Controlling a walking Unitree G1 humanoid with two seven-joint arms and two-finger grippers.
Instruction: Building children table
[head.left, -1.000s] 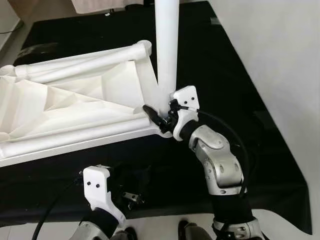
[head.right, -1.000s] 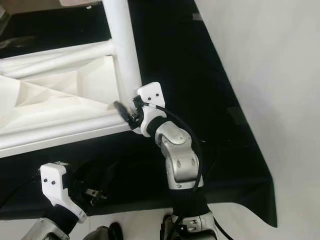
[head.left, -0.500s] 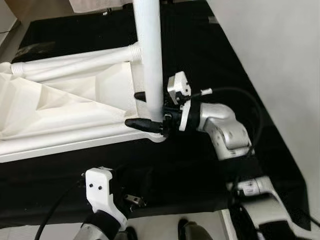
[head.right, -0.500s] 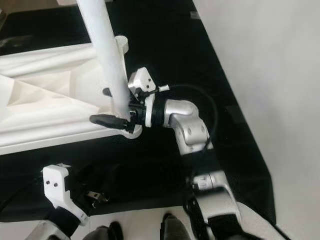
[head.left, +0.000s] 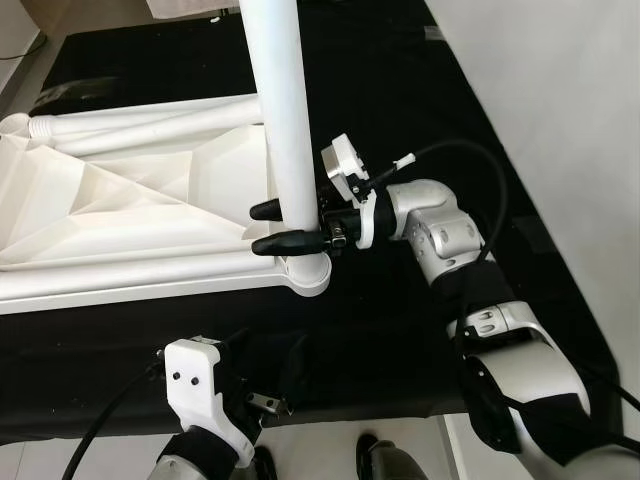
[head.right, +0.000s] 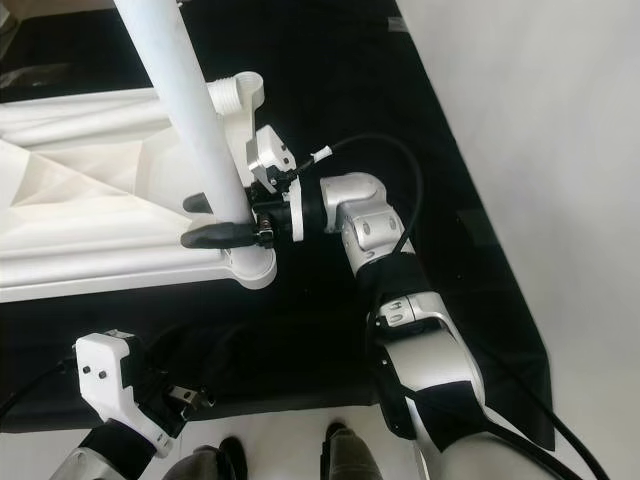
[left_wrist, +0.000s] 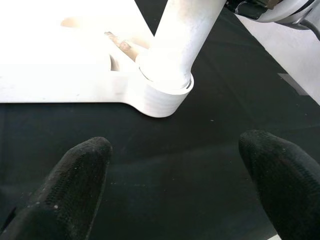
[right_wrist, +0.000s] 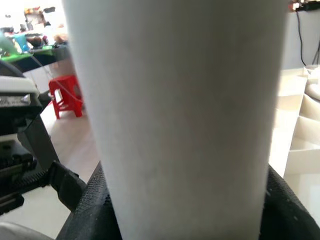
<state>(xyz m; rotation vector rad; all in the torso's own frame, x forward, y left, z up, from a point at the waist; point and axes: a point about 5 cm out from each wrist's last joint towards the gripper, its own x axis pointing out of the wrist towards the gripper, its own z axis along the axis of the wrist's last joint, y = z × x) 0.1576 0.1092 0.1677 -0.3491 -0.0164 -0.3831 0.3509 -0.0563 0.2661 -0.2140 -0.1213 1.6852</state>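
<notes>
A black cloth (head.left: 420, 90) covered a table, and on it lay the white table top (head.left: 130, 215), flipped underside up, with one loose leg (head.left: 150, 125) lying along its far edge. A second white leg (head.left: 285, 110) stood upright in the round socket (head.left: 308, 272) at the top's near right corner. The right gripper (head.left: 275, 228) reached in from the right and was clamped around this leg just above the socket, one finger on each side. The left gripper (left_wrist: 170, 185) hung low near the cloth's front edge, its fingers (left_wrist: 75, 180) spread wide and holding nothing, pointing toward the socket.
</notes>
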